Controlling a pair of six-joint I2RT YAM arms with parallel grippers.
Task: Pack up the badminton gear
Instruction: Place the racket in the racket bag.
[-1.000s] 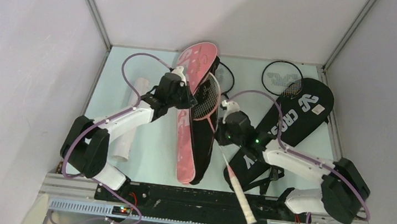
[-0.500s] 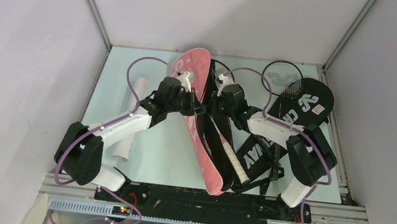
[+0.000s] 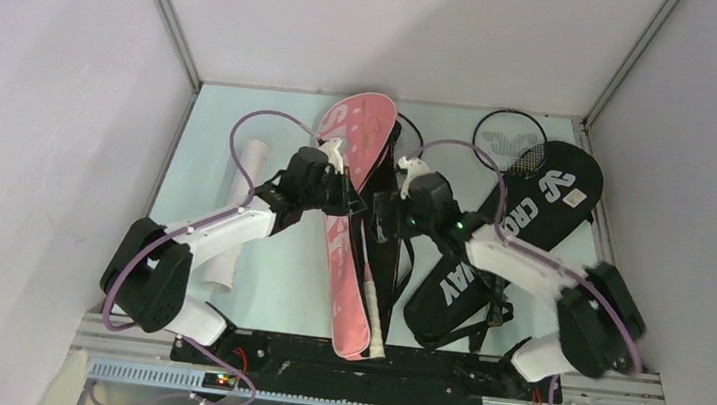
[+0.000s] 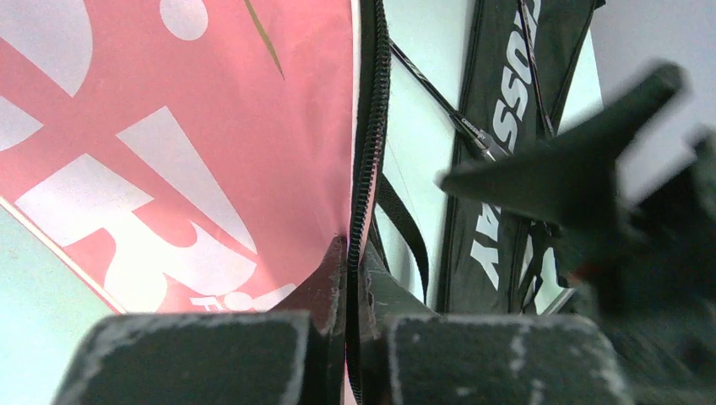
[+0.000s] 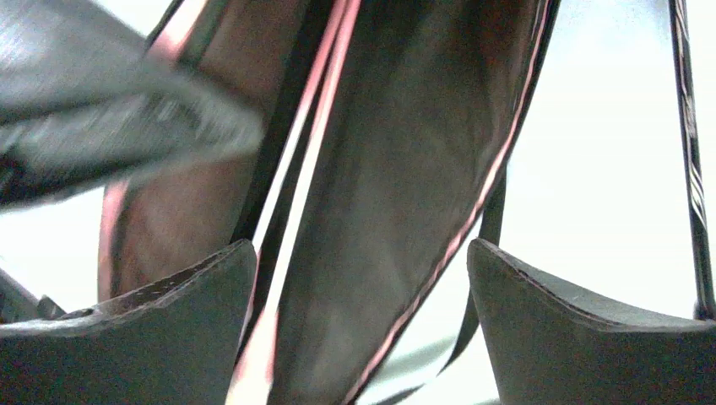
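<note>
Matt pink cloth bag (image 4: 169,126), toothed black zip (image 4: 368,160)

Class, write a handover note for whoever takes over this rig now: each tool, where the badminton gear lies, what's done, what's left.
Left tool: shut on the pink bag's zipper edge.
Right tool: open at the bag's mouth, holding nothing.
Done: two rackets look slid into the pink bag, a white handle sticking out.
Left: black racket at the far edge, by the black bag; tube at the left; closing both bags. Shuttlecocks not visible.
</note>
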